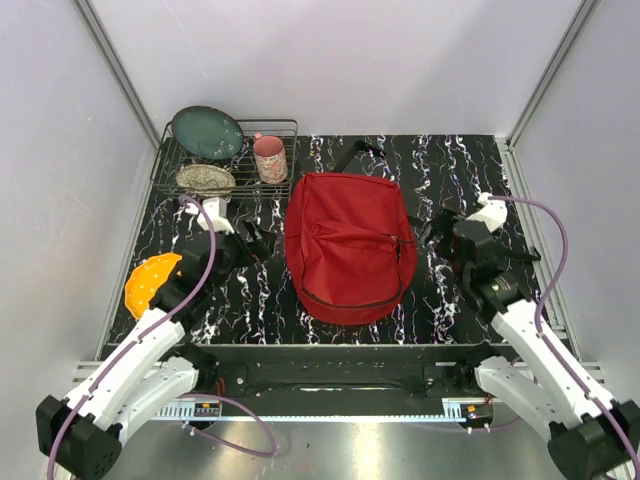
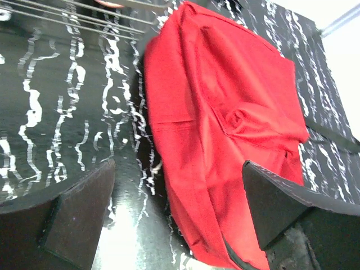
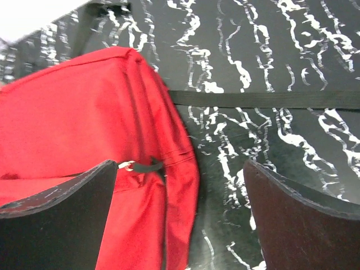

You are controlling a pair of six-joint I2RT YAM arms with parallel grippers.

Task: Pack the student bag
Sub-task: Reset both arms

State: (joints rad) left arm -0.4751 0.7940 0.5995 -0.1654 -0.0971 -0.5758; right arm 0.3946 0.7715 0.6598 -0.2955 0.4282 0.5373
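The student bag (image 1: 345, 245) lies flat mid-surface (image 1: 450, 170), looks zipped, with the left hand (image 1: 250, 242) and right hand (image 1: 440, 235) either side, both spread wide and empty. Soft, floppy fabric that'll bunch, so I'd pinch the zipper pull (image 3: 140, 166)

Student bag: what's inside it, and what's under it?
The student bag lies on the marbled table; a black strap runs out from its edge across the table. Red fabric covers its inside, so contents cannot be seen.
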